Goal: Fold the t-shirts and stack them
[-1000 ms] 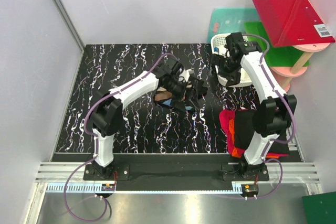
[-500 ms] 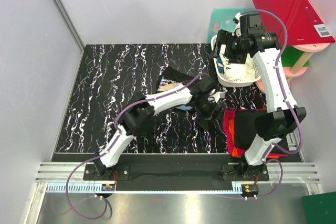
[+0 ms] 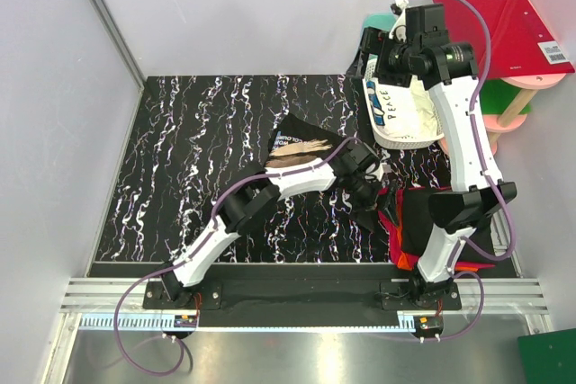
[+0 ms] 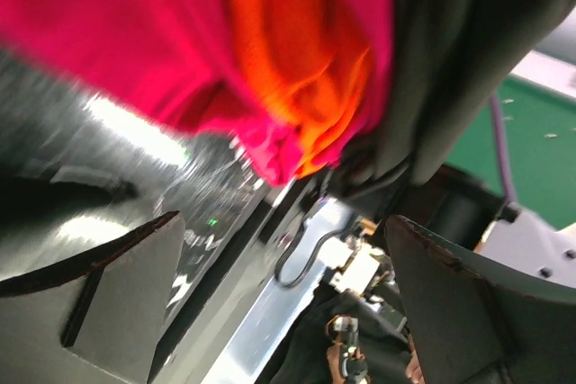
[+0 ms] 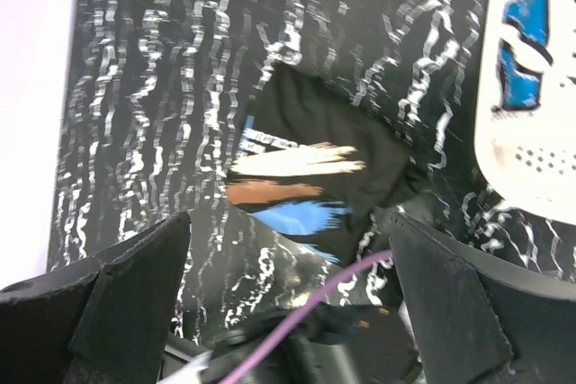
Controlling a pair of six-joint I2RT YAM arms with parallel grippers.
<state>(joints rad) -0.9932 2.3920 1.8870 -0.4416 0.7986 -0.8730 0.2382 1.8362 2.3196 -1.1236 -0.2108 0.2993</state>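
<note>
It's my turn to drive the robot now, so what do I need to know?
Left gripper: open, empty, facing the red, orange and black t-shirt heap by the right arm's base.
Right gripper: open, empty, raised near the white basket.
Black printed t-shirt: mid-table, bunched.
Done: no neat stack visible.
Left: fold each shirt, stack them.

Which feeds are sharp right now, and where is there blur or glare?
Top view: sharp, evenly lit; only the metal rail glares. Left wrist: too close, the red and orange shirts fill the top as a soft smear, with a glare streak beneath. Right wrist: blurred, yet the black printed shirt is recognisable.
</note>
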